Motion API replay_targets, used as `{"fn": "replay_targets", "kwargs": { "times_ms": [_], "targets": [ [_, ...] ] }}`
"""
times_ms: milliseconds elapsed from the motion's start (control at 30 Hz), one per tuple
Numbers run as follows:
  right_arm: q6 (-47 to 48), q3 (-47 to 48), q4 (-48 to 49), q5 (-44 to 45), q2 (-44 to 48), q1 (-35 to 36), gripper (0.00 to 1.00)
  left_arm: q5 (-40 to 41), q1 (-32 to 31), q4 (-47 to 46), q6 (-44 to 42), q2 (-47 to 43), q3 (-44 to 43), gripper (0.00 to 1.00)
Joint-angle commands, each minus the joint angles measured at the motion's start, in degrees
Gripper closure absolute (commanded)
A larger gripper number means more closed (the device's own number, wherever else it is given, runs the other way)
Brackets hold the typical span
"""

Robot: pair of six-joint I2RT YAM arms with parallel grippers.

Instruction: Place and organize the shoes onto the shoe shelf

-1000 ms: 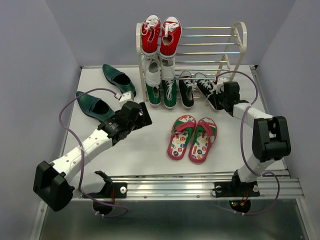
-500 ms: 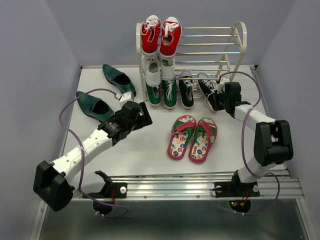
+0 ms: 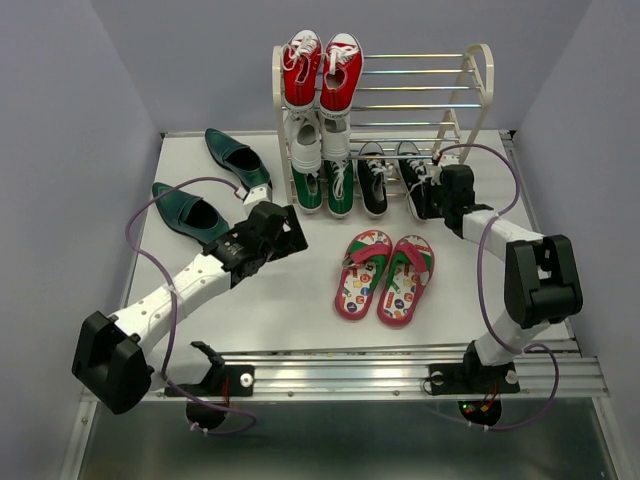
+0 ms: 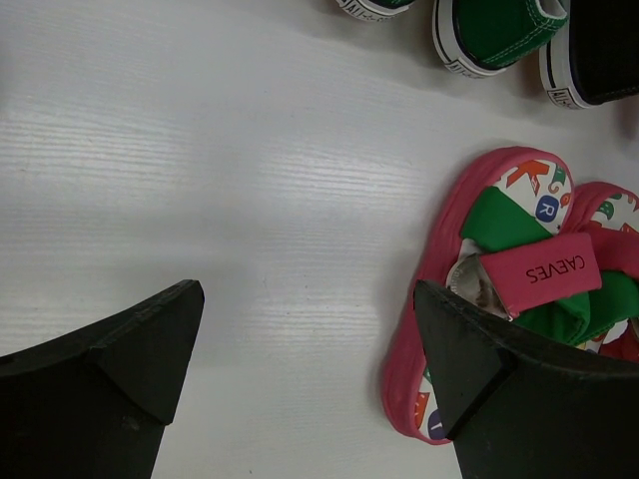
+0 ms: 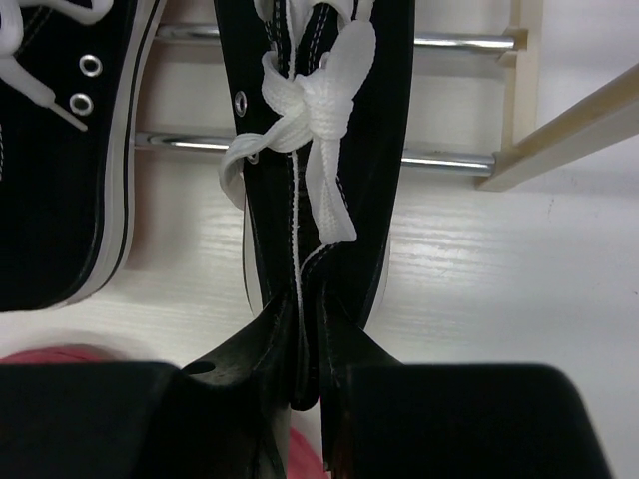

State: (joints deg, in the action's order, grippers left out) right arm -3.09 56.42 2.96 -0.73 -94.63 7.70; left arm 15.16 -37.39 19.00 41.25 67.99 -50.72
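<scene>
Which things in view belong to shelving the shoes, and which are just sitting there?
Job: black sneakers (one in the right claw), flip-flops, teal loafers, shoe shelf.
Just there: red sneakers, white sneakers, green sneakers, all at the shelf's left end.

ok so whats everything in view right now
cream-white metal-rod shoe shelf: 1, far table edge
red lace-up sneakers: 2, top tier
white lace-up sneakers: 2, middle tier
green lace-up sneakers: 2, bottom left
black low-top sneakers: 2, bottom, beside green
pink-edged patterned flip-flops: 2, table centre
dark teal glossy loafers: 2, table left
white table: 1
purple cables: 2, on arms
left end effector: open, above table
right end effector: shut on one black sneaker
</scene>
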Motion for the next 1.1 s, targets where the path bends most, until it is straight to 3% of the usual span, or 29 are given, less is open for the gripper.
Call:
{"fn": "replay_targets", "kwargs": {
  "times_ms": [0,400,567,667,800,967,1033,1067],
  "targets": [
    [-2.6,4.2,12.3,4.6,-0.3,0.8,0.99,0.4,0.1,-1.8,0.2,0.2,-1.9,0.01],
    [-2.1,8.8,13.1,6.5,-5.0,1.9,0.99,0.7,0.1,-2.2,0.1,0.3,-1.6,0.01],
    [-3.8,10.1,12.7,9.1,-6.7,2.4,0.91,0.6,0.1,-1.9,-0.1,0.7,-2.0,0.01],
    [-4.5,9.8,11.6,9.7,-5.7,2.4,0.71,0.7,0.1,-1.6,0.0,0.6,-2.0,0.01],
    [-6.0,8.8,9.2,9.0,-3.5,2.4,0.35,0.5,0.1,-2.2,0.1,-0.2,-1.4,0.01],
    [-9.6,6.4,5.2,6.7,1.6,2.9,0.22,-1.2,-0.1,-2.6,0.8,-1.0,-0.1,0.01],
    [-11.7,4.5,3.6,5.8,5.1,2.9,0.0,-1.5,-0.1,-2.6,1.1,-2.2,1.1,0.01],
    [-12.9,3.5,2.1,5.3,6.6,3.5,0.0,-1.8,-0.1,-2.5,1.1,-2.4,1.5,0.01]
  ]
}}
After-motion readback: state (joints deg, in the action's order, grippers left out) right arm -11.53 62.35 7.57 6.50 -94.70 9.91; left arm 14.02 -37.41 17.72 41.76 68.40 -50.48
